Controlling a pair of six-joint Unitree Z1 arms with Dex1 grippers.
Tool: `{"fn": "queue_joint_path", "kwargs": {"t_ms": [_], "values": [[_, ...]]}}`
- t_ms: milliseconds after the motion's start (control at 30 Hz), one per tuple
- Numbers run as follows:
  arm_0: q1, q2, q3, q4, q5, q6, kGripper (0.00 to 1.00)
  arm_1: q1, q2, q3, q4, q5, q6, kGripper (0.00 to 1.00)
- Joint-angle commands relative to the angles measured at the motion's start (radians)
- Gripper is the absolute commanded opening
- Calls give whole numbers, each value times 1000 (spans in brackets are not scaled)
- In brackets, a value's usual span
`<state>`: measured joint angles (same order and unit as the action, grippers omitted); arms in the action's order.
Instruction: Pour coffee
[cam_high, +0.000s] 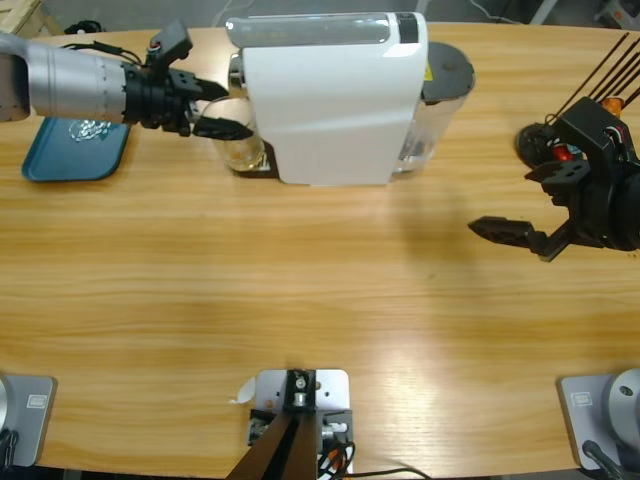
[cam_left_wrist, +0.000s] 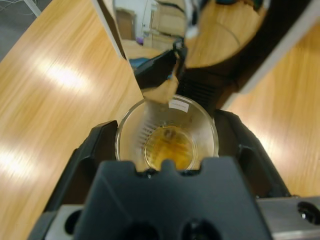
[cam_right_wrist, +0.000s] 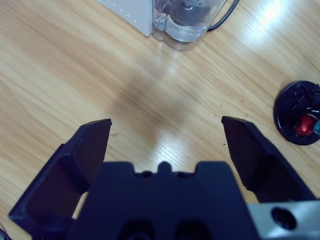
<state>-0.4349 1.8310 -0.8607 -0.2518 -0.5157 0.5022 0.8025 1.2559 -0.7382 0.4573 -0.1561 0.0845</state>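
Note:
A clear cup (cam_left_wrist: 167, 131) stands under the spout of the white coffee machine (cam_high: 335, 100), at its left end. The coffee (cam_left_wrist: 169, 148) is a shallow pale brown pool in the cup's bottom. My left gripper (cam_left_wrist: 167, 122) reaches in from the left, and its jaws press against both sides of the cup (cam_high: 243, 152). In the high view this left gripper (cam_high: 215, 108) holds the cup near its rim. My right gripper (cam_right_wrist: 165, 125) is open over bare wood at the table's right side, with nothing between its jaws. It shows in the high view as the right gripper (cam_high: 530, 200), well apart from the machine.
A blue tray (cam_high: 75, 150) lies at the far left, below the left arm. A black round holder (cam_right_wrist: 297, 120) with red capsules sits at the right, behind the right gripper. The machine's clear water tank (cam_high: 440, 100) is at its right end.

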Motion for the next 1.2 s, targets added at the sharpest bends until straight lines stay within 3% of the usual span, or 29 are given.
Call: {"fn": "queue_joint_path", "kwargs": {"t_ms": [33, 100, 267, 567, 867, 1200], "values": [[56, -157, 105, 65, 54, -21, 264, -13, 12, 10, -11, -1, -11, 1000], [86, -215, 114, 97, 75, -23, 268, -13, 5, 13, -12, -3, -11, 1000], [266, -318, 132, 115, 198, -114, 269, -13, -2, 16, -12, -10, -11, 1000], [455, -250, 155, 25, 298, -233, 269, -13, 0, 16, -14, -11, -9, 1000], [518, -56, 168, -196, 351, -330, 269, -13, 13, 12, -14, -11, -9, 1000], [521, 20, 172, -224, 354, -338, 285, -13, 13, 13, -14, -25, -9, 1000]]}}
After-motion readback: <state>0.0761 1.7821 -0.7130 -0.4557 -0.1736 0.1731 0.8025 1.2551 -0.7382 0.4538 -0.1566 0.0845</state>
